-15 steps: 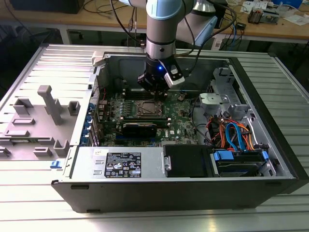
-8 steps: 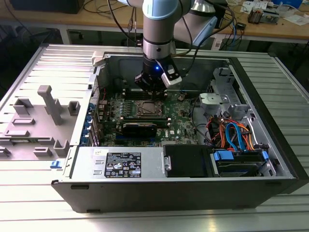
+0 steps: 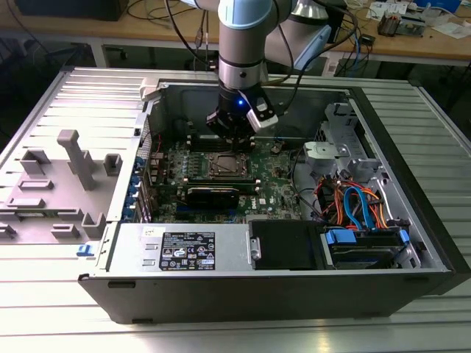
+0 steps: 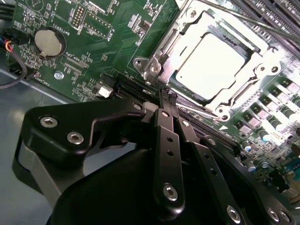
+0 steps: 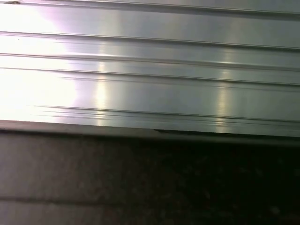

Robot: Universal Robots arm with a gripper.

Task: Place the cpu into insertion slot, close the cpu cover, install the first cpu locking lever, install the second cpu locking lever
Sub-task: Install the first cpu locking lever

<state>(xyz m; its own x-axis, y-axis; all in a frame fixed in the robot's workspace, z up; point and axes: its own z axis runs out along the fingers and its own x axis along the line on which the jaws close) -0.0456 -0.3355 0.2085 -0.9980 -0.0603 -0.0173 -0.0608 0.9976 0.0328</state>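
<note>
One open computer case (image 3: pixel 412 220) lies on its side on a ribbed metal worktop (image 3: pixel 221 334), with one grey parts holder (image 3: pixel 66 147) lying to the exterior view's left of it. One green motherboard (image 3: pixel 276 187) sits inside the case, and a bundle of orange and blue cables (image 3: pixel 353 202) occupies the side toward the exterior view's right. One arm reaches down into the case, its end effector (image 3: pixel 234 136) hanging just above the far edge of the socket. In the second wrist view the end effector (image 4: pixel 168 96) appears with its two black fingers (image 4: pixel 165 122) drawn together, tips touching or nearly so, holding nothing and poised just beside the socket's corner. One cpu (image 4: pixel 211 65) lies seated in the socket, its pale metal top exposed. One cpu cover (image 4: pixel 176 37) frames it, lying flat around the chip. One round coin cell (image 4: pixel 49 42) sits on the board well apart from the socket. One black label (image 3: pixel 188 251) lies on the near metal housing; its writing cannot be made out.
</note>
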